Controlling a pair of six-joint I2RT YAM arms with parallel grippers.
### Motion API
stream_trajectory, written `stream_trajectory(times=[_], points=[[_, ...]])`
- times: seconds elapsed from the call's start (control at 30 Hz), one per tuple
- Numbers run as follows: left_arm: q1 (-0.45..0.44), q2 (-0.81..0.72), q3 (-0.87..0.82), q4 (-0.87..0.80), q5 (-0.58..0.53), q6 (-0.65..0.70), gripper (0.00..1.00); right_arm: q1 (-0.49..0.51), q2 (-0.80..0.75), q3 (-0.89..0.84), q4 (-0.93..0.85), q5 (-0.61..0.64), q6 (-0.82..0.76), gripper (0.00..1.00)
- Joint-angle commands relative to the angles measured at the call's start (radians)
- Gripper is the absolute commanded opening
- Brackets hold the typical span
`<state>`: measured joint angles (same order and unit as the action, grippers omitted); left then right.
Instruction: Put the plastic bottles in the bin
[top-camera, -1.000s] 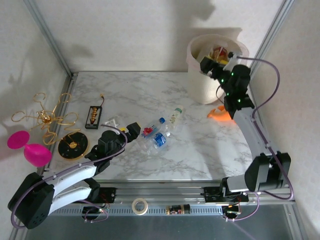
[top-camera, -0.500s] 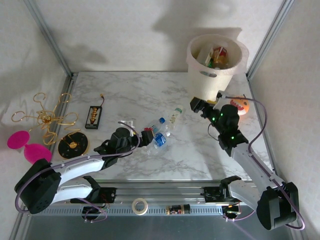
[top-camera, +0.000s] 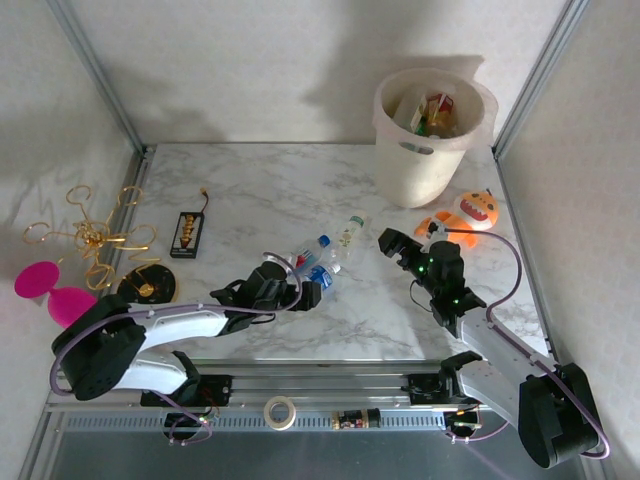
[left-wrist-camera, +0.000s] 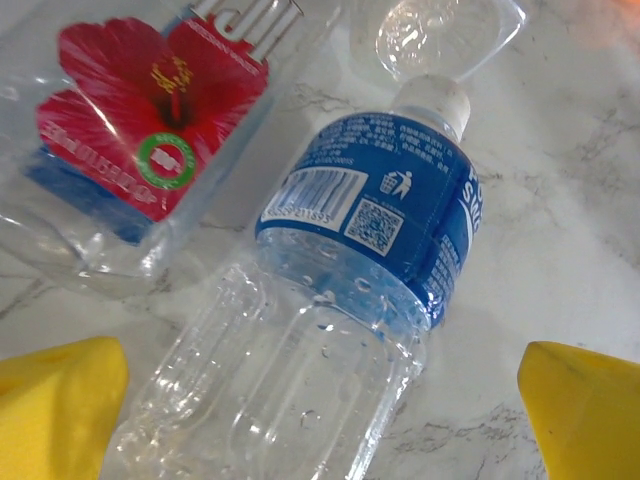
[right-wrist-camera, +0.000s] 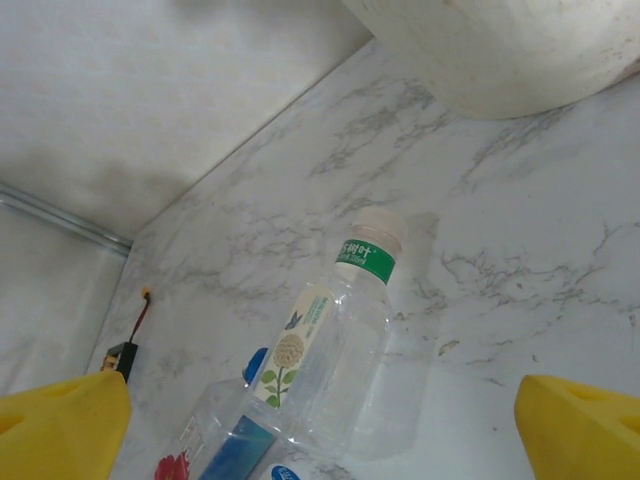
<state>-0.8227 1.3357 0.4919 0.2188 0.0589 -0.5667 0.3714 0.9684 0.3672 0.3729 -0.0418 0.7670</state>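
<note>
Three plastic bottles lie bunched mid-table: a red-flower-labelled one (top-camera: 299, 262) (left-wrist-camera: 150, 130), a blue-labelled one (top-camera: 320, 281) (left-wrist-camera: 370, 230) and a green-banded, white-capped one (top-camera: 349, 232) (right-wrist-camera: 340, 340). My left gripper (top-camera: 296, 296) (left-wrist-camera: 320, 420) is open, its yellow fingertips (left-wrist-camera: 60, 405) on either side of the blue-labelled bottle's clear body without closing on it. My right gripper (top-camera: 389, 243) (right-wrist-camera: 320, 430) is open and empty, well above the table just right of the green-banded bottle. The cream bin (top-camera: 412, 170) (right-wrist-camera: 510, 50) stands at the back right with several bottles (top-camera: 430, 110) inside.
An orange pumpkin-faced toy (top-camera: 466, 213) lies right of the right gripper, below the bin. At the left are a gold wire ornament (top-camera: 90, 235), pink discs (top-camera: 55, 295), a black round base (top-camera: 145, 290) and a black battery holder (top-camera: 188, 233). A tape roll (top-camera: 281, 410) sits on the front rail.
My right arm has swung down from over the bin to above the table beside the bottles. My left gripper has advanced right until its fingers straddle the blue-labelled bottle.
</note>
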Motion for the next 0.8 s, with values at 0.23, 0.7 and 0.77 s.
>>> stream_trajectory(times=[0.23,0.7,0.77], points=[[-0.08,0.078,0.057,-0.059,0.02,0.014,0.99,0.009,0.038,0.01,0.076,0.041,0.002,0.99],[-0.089,0.232,0.166,-0.094,0.054,0.104,0.75,0.009,0.064,0.01,0.084,0.04,0.005,0.99],[-0.09,0.237,0.176,-0.1,0.055,0.11,0.68,0.009,0.067,0.01,0.086,0.042,0.006,0.99]])
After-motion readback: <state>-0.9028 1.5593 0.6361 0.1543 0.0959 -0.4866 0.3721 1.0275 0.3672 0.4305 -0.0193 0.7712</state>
